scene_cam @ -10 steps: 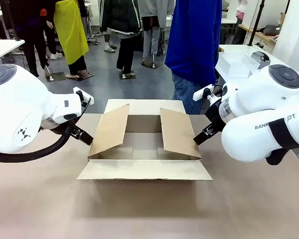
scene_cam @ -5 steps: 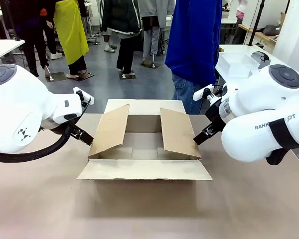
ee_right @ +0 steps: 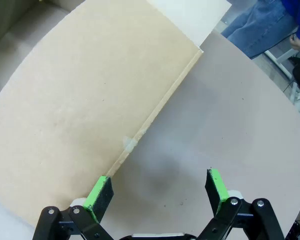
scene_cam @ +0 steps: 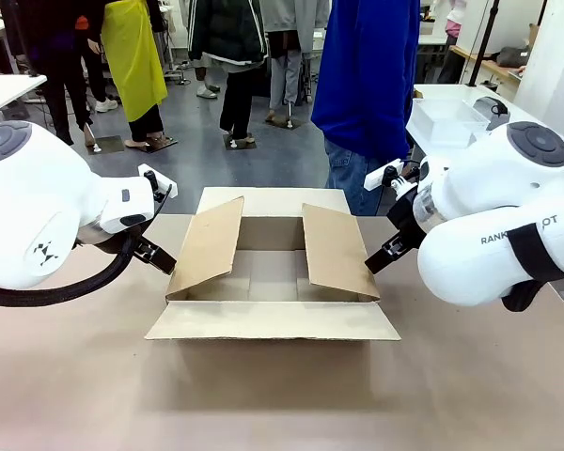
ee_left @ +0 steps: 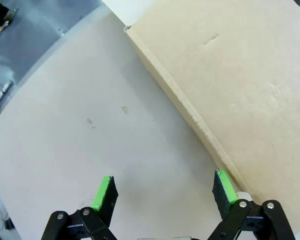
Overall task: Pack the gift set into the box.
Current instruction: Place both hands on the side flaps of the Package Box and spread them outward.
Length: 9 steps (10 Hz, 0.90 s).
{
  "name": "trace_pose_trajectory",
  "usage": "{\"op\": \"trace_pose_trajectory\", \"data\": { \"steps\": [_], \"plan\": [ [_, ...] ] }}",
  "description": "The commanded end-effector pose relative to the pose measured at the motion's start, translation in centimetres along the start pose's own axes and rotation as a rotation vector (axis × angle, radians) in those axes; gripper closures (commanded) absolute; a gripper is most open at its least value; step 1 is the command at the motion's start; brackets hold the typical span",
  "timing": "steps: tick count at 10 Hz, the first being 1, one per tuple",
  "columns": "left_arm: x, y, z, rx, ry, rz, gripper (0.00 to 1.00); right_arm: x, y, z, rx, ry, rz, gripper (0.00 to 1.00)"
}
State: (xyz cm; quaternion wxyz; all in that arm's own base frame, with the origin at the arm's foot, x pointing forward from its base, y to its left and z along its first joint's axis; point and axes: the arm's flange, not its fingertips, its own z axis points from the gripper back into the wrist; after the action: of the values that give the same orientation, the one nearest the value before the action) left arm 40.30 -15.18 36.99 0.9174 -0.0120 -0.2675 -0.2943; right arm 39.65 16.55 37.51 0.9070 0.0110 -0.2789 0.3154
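Jaws spread wide on both grippers, pinching nothing, one on each side of the open box (scene_cam: 273, 319).

From the front we see the box mid-table (scene_cam: 263, 404), its near and far flaps lying flat and its side flaps slanted, with a person (scene_cam: 367, 75) at the far edge. Our wrist views add the closer detail: the left gripper (ee_left: 162, 187) and the right gripper (ee_right: 157, 190) each hang over bare table, one pad just beside a side flap's edge. Open tabletop lies outside both flaps and before the box.
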Motion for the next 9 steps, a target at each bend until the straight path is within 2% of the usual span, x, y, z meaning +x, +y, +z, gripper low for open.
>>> {"op": "trace_pose_trajectory", "data": {
  "steps": [1,6,7,8,9],
  "plan": [
    [0.0,0.0,0.0,0.0,0.0,0.0,0.0,0.0,0.0,0.0,0.0,0.0,0.0,0.0],
    [0.0,0.0,0.0,0.0,0.0,0.0,0.0,0.0,0.0,0.0,0.0,0.0,0.0,0.0],
    [-0.6,0.7,0.4,0.075,0.02,0.046,0.0,-0.2,-0.8,0.2,-0.093,0.051,-0.059,0.0],
    [-1.3,1.6,0.9,0.116,0.07,0.058,0.0,-0.6,-1.8,0.8,-0.138,0.1,-0.12,0.0],
    [-2.5,2.7,1.7,0.218,0.152,0.095,0.0,-1.5,-3.4,1.8,-0.213,0.128,-0.213,0.0]
  ]
}}
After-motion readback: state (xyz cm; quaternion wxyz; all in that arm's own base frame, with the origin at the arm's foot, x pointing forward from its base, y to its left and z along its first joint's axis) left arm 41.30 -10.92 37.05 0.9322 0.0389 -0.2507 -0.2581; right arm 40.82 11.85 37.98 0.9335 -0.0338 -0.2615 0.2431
